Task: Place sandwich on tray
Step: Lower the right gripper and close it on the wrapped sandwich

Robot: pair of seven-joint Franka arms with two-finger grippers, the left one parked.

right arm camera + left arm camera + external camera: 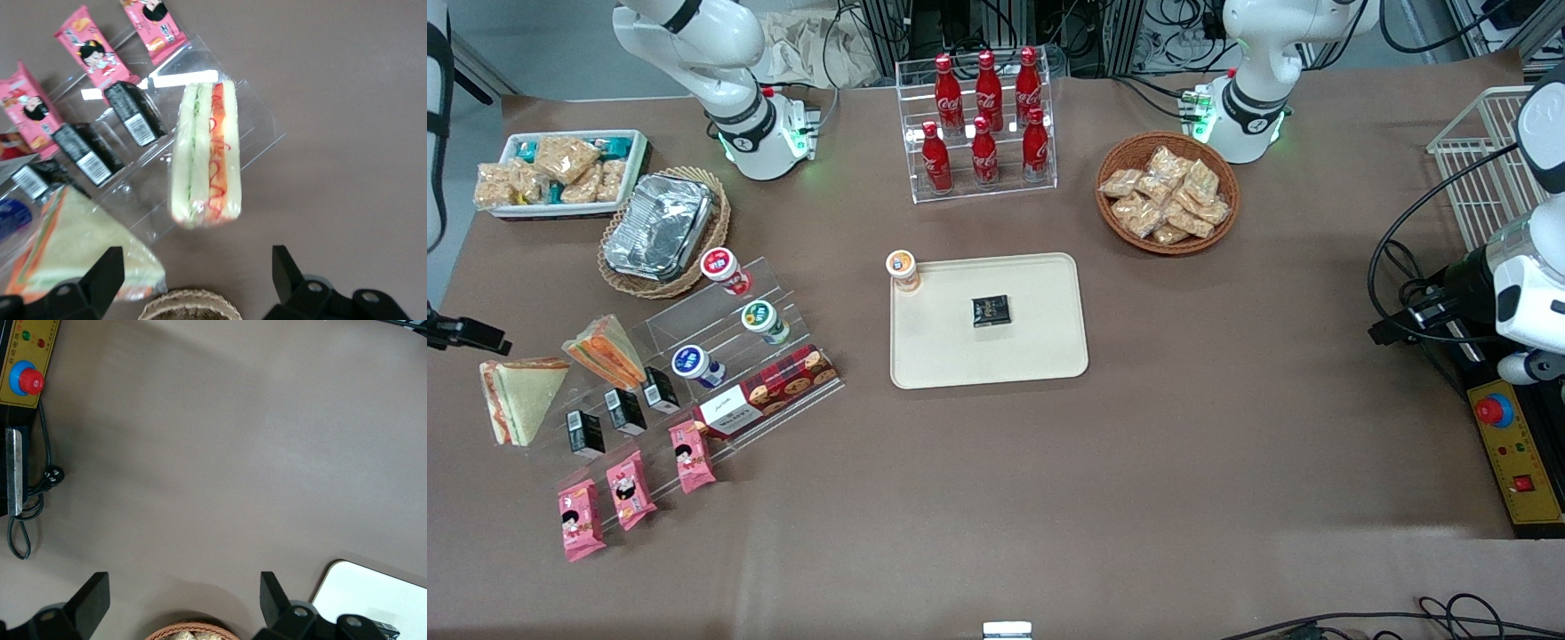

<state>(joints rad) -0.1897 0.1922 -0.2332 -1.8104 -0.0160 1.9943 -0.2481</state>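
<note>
Sandwich (203, 157) is seen lying on the clear stepped rack beneath the tool (193, 280), whose fingers are spread wide and empty; tray (1040, 356) is set mid-bench.

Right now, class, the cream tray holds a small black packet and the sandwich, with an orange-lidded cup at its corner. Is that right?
Not quite. The front view shows the tray holding only the black packet; the orange-lidded cup stands at its corner. The sandwich lies on the clear rack toward the working arm's end; the open tool hangs above it.
</note>
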